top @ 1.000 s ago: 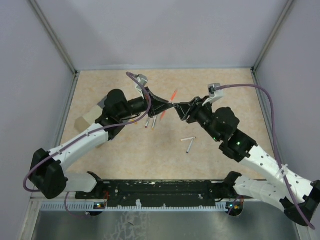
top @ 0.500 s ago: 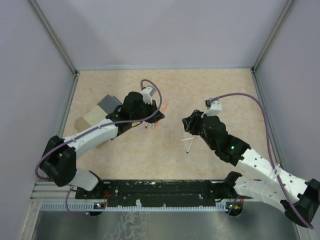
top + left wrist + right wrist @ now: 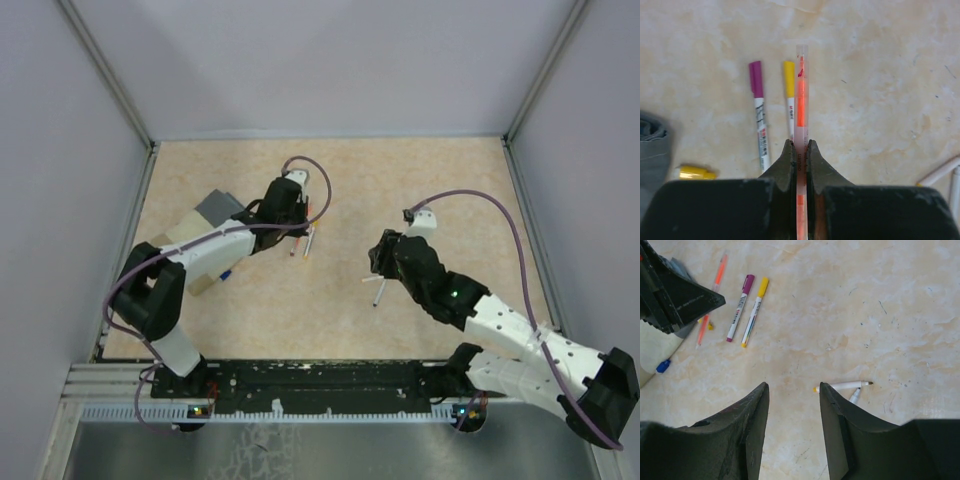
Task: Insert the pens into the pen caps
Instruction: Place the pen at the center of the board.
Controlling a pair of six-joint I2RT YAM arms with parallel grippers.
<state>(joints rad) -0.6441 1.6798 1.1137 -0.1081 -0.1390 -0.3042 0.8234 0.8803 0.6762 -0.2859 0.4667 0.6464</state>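
Seen from above, the left gripper (image 3: 292, 212) hangs left of centre beside a grey-lidded beige box (image 3: 212, 208), the right gripper (image 3: 383, 258) over two bare white pens (image 3: 378, 288) on the mottled beige table (image 3: 450, 180). Left wrist view: jaws pinched tight on a translucent orange pen (image 3: 801, 95), a magenta-capped pen (image 3: 759, 117) and a yellow-capped pen (image 3: 789, 100) lying just left of it. Right wrist view: jaws about half open, holding nothing, the white pens just beyond.

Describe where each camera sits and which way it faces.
Top external: above and behind the robot, looking down on the beige marbled table; both arms show.
Left wrist: on the left gripper, looking down along the thin orange pen it clamps.
Right wrist: looking down between the open fingers of the right gripper at two uncapped white pens.
Both wrist views share the magenta-capped pen and yellow-capped pen.
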